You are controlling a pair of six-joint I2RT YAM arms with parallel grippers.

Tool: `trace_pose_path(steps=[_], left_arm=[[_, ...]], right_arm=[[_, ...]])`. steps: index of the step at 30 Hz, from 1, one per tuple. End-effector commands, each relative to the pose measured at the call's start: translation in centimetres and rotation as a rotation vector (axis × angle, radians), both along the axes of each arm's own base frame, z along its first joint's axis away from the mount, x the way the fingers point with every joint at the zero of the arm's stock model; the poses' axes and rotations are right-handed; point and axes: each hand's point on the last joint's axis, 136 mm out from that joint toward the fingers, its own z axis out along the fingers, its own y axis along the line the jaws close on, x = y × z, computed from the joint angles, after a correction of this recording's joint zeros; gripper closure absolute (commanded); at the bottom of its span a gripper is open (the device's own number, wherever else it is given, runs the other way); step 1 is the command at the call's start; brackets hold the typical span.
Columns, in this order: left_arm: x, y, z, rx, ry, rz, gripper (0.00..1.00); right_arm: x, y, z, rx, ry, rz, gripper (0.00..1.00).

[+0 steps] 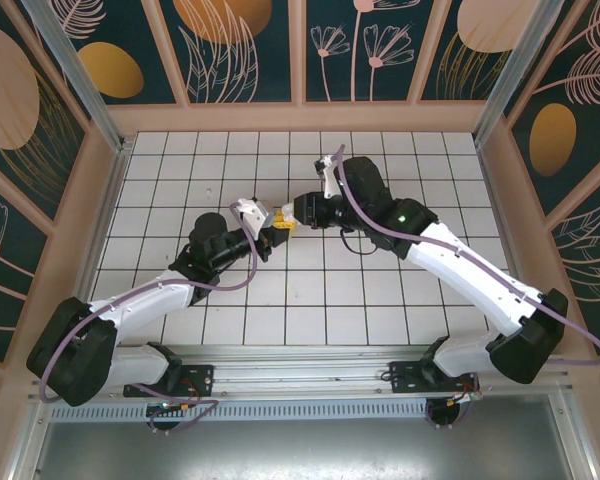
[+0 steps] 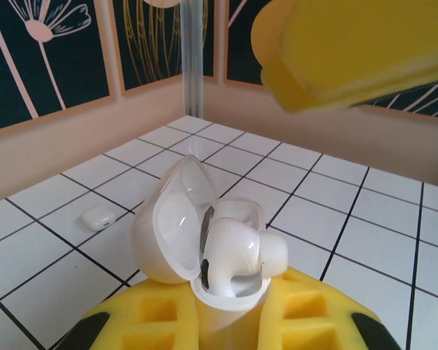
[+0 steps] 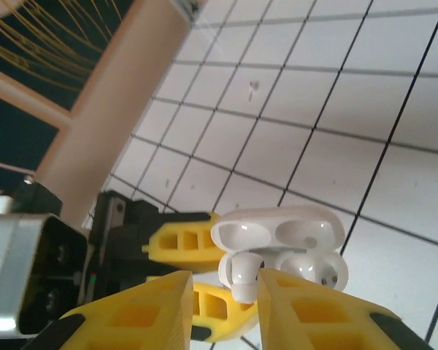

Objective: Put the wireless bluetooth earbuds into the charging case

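My left gripper [image 2: 230,317] is shut on the charging case [image 2: 226,292], a small glossy white box held upright above the tiles with its lid [image 2: 168,226] swung open to the left. One white earbud [image 2: 237,251] sits in the case, its head sticking out over the rim. In the right wrist view the same earbud [image 3: 242,275] lies between my right gripper's yellow fingers [image 3: 150,313], which stand apart with a gap on its left. A second earbud [image 2: 96,216] lies on a tile to the left of the case. From above, both grippers [image 1: 283,222] meet mid-table.
The floor is white tiles with dark grout, with open tiles around the grippers. A low wooden rim [image 1: 300,117] and patterned panels fence the table. A metal post [image 2: 193,58] stands in the far corner.
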Motion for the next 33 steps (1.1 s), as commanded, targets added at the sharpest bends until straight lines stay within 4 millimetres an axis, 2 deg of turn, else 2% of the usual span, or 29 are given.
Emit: trace_pose_path(steps=[1, 5, 12, 18, 30, 33], left_arm=[[-0.6, -0.4, 2.1, -0.006, -0.062, -0.042, 1.0], [-1.0, -0.5, 2.1, 0.003, -0.064, -0.06, 1.0], [-1.4, -0.6, 2.1, 0.011, -0.067, -0.085, 1.0], [-1.5, -0.8, 2.2, 0.008, -0.067, -0.101, 1.0], [-1.7, -0.9, 1.9, 0.011, -0.059, -0.111, 1.0], [-1.7, -0.9, 1.8, 0.012, -0.056, -0.112, 1.0]], right_arm=[[-1.6, -0.4, -1.8, -0.095, 0.069, 0.082, 0.76], [-1.6, -0.5, -2.1, -0.123, 0.084, 0.097, 0.77], [-1.8, 0.0, -2.6, -0.131, 0.097, 0.126, 0.69], [-1.5, 0.2, -1.9, -0.122, 0.074, 0.126, 0.69], [-1.3, 0.5, -3.2, -0.15, 0.094, 0.14, 0.67], [-1.2, 0.5, -3.3, -0.163, 0.091, 0.145, 0.69]])
